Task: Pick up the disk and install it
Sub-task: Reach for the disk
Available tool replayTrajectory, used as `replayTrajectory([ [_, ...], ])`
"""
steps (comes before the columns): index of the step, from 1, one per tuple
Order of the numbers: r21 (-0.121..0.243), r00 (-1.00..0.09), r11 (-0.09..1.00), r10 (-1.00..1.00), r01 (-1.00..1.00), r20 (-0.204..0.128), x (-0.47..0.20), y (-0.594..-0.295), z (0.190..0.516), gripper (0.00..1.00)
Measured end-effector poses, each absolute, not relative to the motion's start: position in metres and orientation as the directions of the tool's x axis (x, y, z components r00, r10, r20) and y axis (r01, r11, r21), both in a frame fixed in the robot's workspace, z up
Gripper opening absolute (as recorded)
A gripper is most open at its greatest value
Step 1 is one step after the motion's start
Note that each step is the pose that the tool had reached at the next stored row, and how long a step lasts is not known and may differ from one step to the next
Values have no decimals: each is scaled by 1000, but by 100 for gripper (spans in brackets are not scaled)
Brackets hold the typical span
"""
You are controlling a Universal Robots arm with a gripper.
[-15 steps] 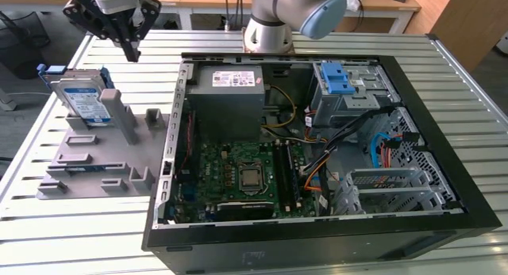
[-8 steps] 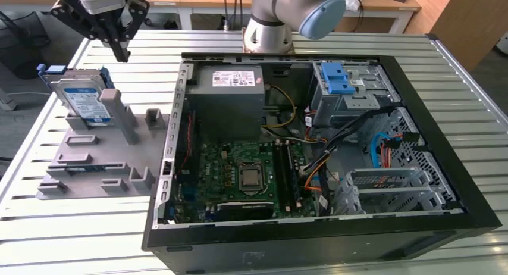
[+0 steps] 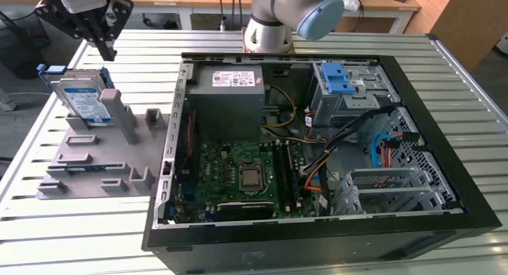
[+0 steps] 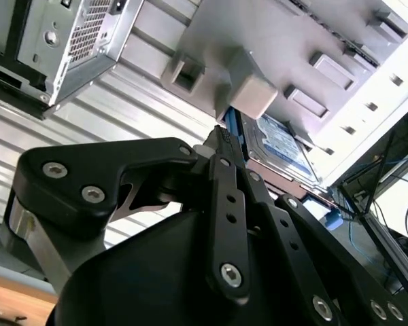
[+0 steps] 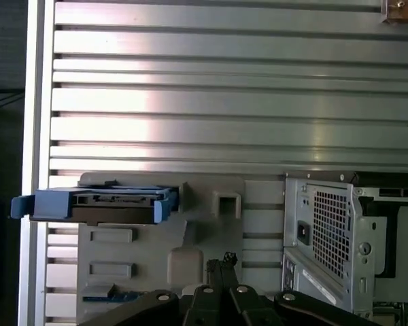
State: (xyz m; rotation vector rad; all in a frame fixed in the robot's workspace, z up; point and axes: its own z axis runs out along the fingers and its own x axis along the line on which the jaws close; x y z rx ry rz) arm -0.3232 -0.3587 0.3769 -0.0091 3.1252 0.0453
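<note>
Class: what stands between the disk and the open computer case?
In the exterior view, the upright posts of the grey holder stand between the disk and the computer case, on the same holder that carries the disk.

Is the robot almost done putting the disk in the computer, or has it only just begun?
Only just begun. Done: nothing yet. The flat silver hard drive with its blue plastic bracket stands on edge in the grey plastic holder, outside the open black computer case. In hand: nothing. The black pincer hangs near the drive, shut and empty, not touching it. Left: both the picking up and the installing.
</note>
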Motion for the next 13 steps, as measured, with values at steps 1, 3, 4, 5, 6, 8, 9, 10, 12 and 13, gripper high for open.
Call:
replayTrajectory([
  [1,29,-1000,1000,-6,-6,-16,-327,-358,377,11],
  [3,29,-1000,1000,-6,-6,-16,-333,-356,376,11],
  [4,29,-1000,1000,-6,-6,-16,-336,-356,376,11],
  [5,29,-1000,1000,-6,-6,-16,-339,-355,376,11],
  [6,29,-1000,1000,-6,-6,-16,-341,-354,376,11],
  [8,29,-1000,1000,-6,-6,-16,-346,-352,375,11],
  [9,29,-1000,1000,-6,-6,-16,-349,-351,375,11],
  [10,29,-1000,1000,-6,-6,-16,-351,-351,375,11],
  [12,29,-1000,1000,-6,-6,-16,-356,-350,375,11],
  [13,29,-1000,1000,-6,-6,-16,-359,-349,375,11],
])
